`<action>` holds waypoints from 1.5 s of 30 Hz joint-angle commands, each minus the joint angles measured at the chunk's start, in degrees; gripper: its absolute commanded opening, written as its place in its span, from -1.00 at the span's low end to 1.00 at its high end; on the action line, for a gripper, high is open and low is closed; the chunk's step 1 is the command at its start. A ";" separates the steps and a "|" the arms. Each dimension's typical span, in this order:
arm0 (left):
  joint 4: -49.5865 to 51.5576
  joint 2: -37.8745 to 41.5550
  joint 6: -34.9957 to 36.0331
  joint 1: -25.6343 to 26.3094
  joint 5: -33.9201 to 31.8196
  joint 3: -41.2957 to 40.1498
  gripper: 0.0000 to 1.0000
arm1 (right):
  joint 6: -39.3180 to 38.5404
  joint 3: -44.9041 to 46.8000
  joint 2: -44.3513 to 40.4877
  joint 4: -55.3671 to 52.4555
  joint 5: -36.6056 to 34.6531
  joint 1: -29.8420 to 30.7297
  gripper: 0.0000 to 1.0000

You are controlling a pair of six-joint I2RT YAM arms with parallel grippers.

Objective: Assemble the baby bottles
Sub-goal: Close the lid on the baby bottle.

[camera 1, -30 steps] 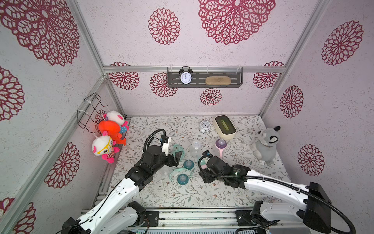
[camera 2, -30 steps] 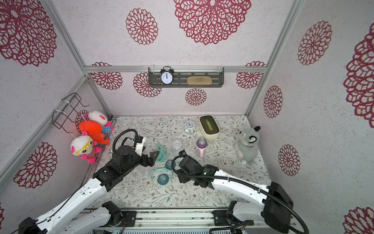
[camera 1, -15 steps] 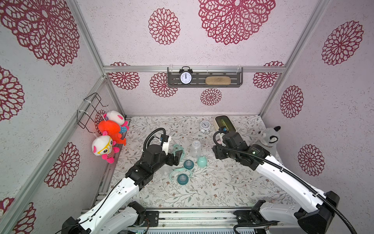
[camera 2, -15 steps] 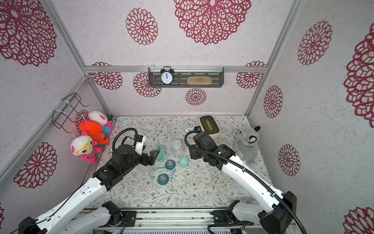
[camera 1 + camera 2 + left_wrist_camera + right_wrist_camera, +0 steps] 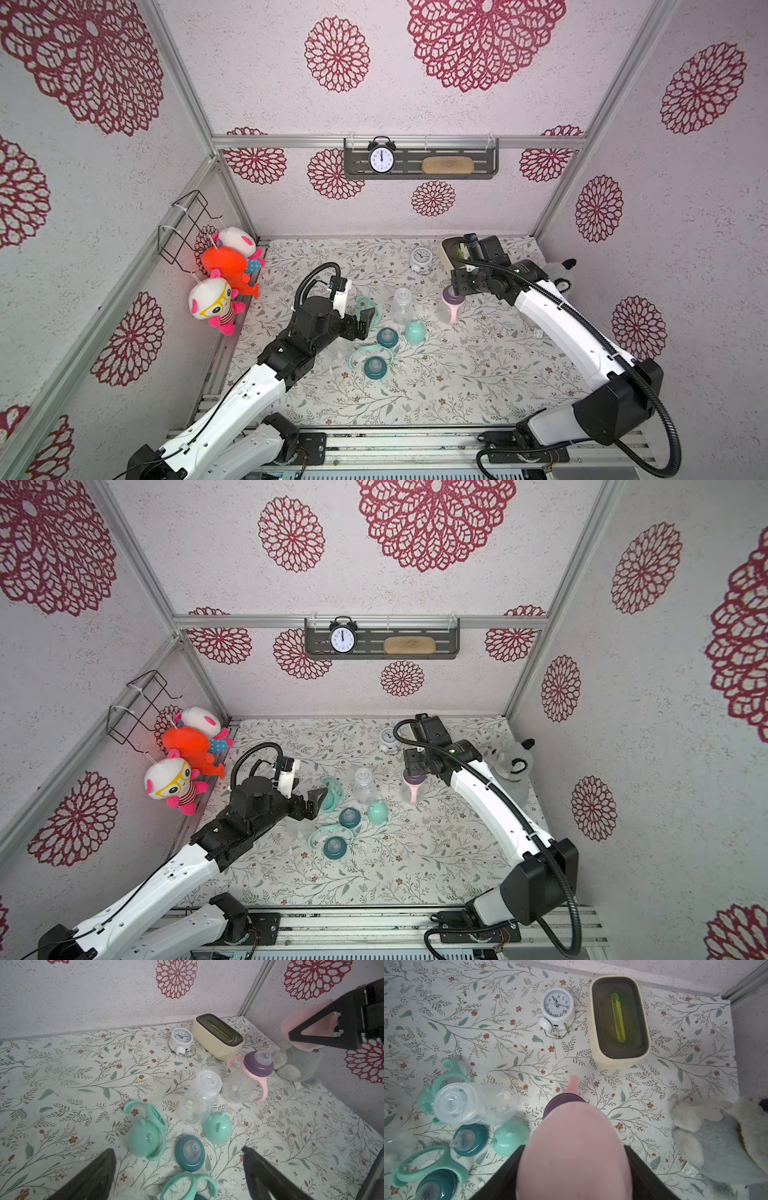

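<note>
My right gripper (image 5: pixel 574 1155) is shut on a pink dome cap (image 5: pixel 574 1147) and hangs just above the upright pink-handled bottle (image 5: pixel 451 307) with its purple nipple collar (image 5: pixel 257 1066). From the left wrist view the cap (image 5: pixel 301 1024) sits clear of the nipple. A clear bottle (image 5: pixel 402 305) without collar stands beside it, with a mint cap (image 5: pixel 414 331) at its foot. My left gripper (image 5: pixel 177 1149) is open and empty over a teal nipple collar (image 5: pixel 190 1155), a mint handle ring (image 5: pixel 188 1185) and a mint cap lying in its ring (image 5: pixel 143 1138).
At the back stand a white alarm clock (image 5: pixel 420 258) and a cream lidded box (image 5: pixel 619 1022). A grey plush (image 5: pixel 511 764) leans in the back right corner. Plush toys (image 5: pixel 224 282) hang on the left wall. A second teal collar (image 5: pixel 375 367) lies in front.
The right arm swung from the front middle of the mat back to the pink bottle and now hangs over it. The left arm has not moved.
</note>
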State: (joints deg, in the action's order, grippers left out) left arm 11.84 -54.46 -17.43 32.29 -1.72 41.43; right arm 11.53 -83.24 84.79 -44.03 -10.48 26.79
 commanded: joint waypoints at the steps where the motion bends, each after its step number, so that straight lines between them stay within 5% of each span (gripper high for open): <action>1: 0.30 0.23 -0.02 -0.59 0.66 1.37 0.95 | -1.86 -2.18 1.17 -0.51 1.85 -0.68 0.41; 45: 0.28 1.21 0.47 -0.53 0.49 0.59 0.95 | -2.39 -3.56 11.53 -4.60 6.00 -2.17 0.44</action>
State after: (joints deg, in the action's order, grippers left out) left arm 11.94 -53.89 -17.37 32.29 -1.72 41.43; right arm 10.04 -87.05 96.31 -47.53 -4.84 25.10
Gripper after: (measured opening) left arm 0.976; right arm 0.718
